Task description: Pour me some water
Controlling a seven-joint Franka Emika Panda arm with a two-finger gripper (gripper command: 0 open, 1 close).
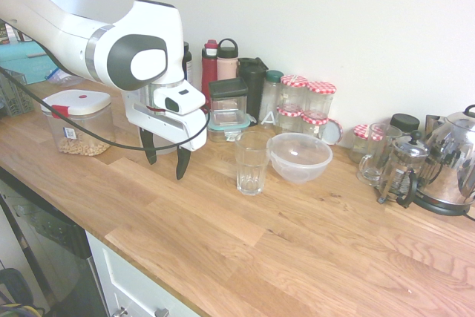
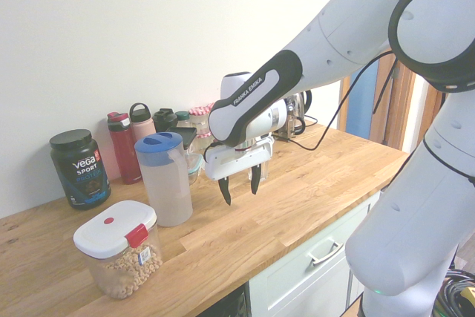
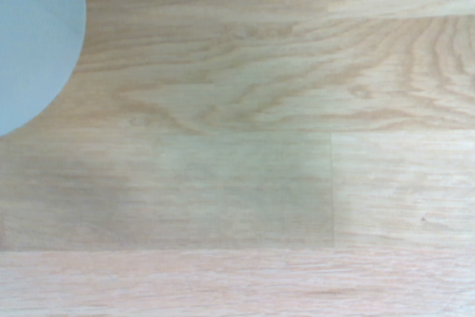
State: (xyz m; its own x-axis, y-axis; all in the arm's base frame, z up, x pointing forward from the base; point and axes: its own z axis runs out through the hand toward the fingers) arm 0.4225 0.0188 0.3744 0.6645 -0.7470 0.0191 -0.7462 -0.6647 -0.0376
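Beside the jug (image 2: 165, 180), w/ the glass (image 1: 251, 162) on its other side, gripper (image 2: 239, 190) hangs over the counter (image 1: 297, 235), fingers apart, holding nothing.

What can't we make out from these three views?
- Jug: in the first exterior view the arm hides it.
- Water level: the frosted wall in the second exterior view blurs it.
- Drinking glass: the second exterior view loses it behind the claw.
- Pale round edge: cut off by the wrist view's corner and blurred; cannot be identified.
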